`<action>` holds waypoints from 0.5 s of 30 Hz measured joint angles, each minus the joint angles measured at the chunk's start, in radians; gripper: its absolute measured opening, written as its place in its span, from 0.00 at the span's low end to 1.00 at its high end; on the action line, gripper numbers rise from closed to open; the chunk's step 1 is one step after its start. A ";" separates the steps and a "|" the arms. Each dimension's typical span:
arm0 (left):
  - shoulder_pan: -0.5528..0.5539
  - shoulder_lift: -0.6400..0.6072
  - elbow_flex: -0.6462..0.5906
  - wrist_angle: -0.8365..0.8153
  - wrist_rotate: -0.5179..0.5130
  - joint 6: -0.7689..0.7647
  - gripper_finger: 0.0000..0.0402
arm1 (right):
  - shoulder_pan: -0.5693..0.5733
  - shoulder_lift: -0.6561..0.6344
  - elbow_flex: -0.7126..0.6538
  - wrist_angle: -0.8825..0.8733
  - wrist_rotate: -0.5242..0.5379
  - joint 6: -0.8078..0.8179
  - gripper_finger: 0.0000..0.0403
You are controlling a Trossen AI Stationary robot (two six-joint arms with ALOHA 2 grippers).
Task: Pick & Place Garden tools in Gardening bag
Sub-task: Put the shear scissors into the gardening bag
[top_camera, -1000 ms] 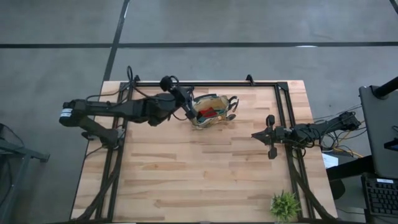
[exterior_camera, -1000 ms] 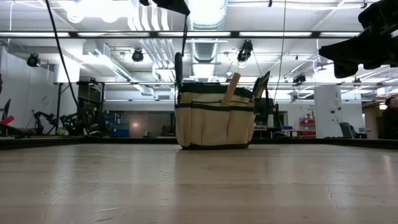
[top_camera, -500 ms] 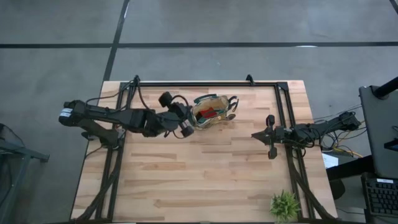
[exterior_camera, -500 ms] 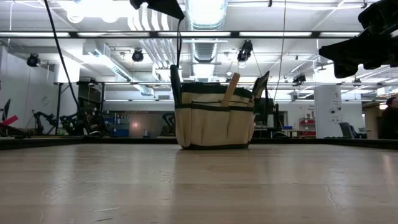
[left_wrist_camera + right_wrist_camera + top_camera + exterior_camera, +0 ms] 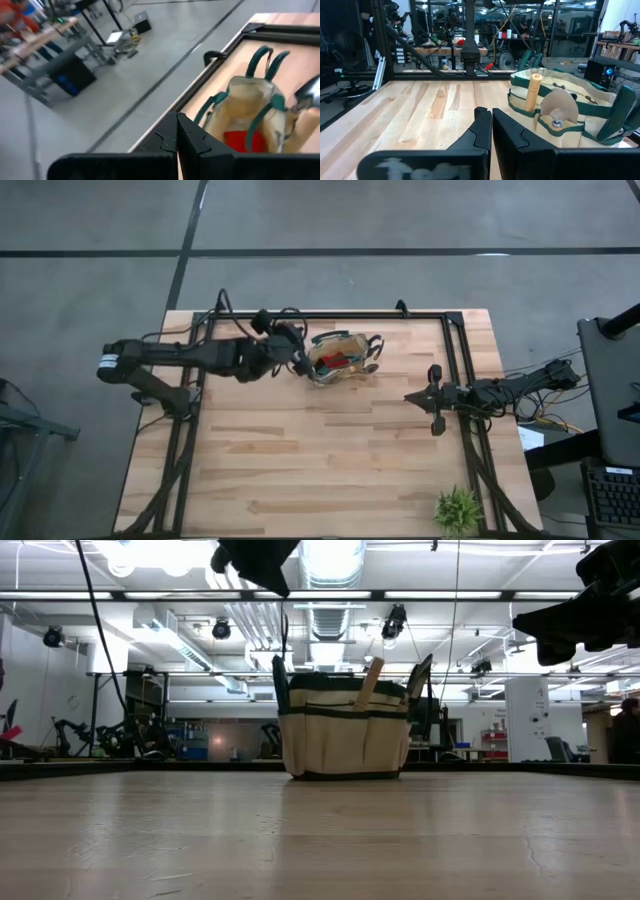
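The tan gardening bag [image 5: 340, 358] with green trim stands on its base at the table's far middle. It also shows in the low view [image 5: 345, 730]. Inside it are a red item [image 5: 244, 141], a wooden-handled trowel [image 5: 535, 92] and dark handles [image 5: 419, 677] that stick up above the rim. My left gripper [image 5: 299, 361] is shut and empty. It hangs high over the bag's left end, as the low view [image 5: 255, 558] shows, with its fingers [image 5: 178, 136] together. My right gripper [image 5: 435, 398] is shut and empty and waits to the right of the bag [image 5: 555, 107].
A small green plant [image 5: 458, 510] stands at the table's near right corner. A black frame rail [image 5: 330, 314] runs along the far edge behind the bag. Bare wooden tabletop [image 5: 320, 460] lies between the bag and the near edge.
My left gripper has swung from the bag's left end toward the near edge, then back toward the far edge beside the bag. The dark upright piece at the bag's left end stands lower than a second ago. The bag and the right arm have kept still.
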 joint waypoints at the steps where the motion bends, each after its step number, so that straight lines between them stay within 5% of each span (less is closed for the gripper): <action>1: 0.011 0.000 0.000 0.007 0.027 -0.010 0.00 | 0.000 0.000 0.000 0.000 0.000 -0.002 0.02; 11: 0.017 0.000 -0.075 0.256 0.354 0.001 0.00 | 0.000 0.000 0.000 0.000 0.000 -0.001 0.02; 15: 0.016 0.000 -0.104 0.226 0.253 0.027 0.00 | 0.000 0.000 0.000 0.000 0.000 0.000 0.02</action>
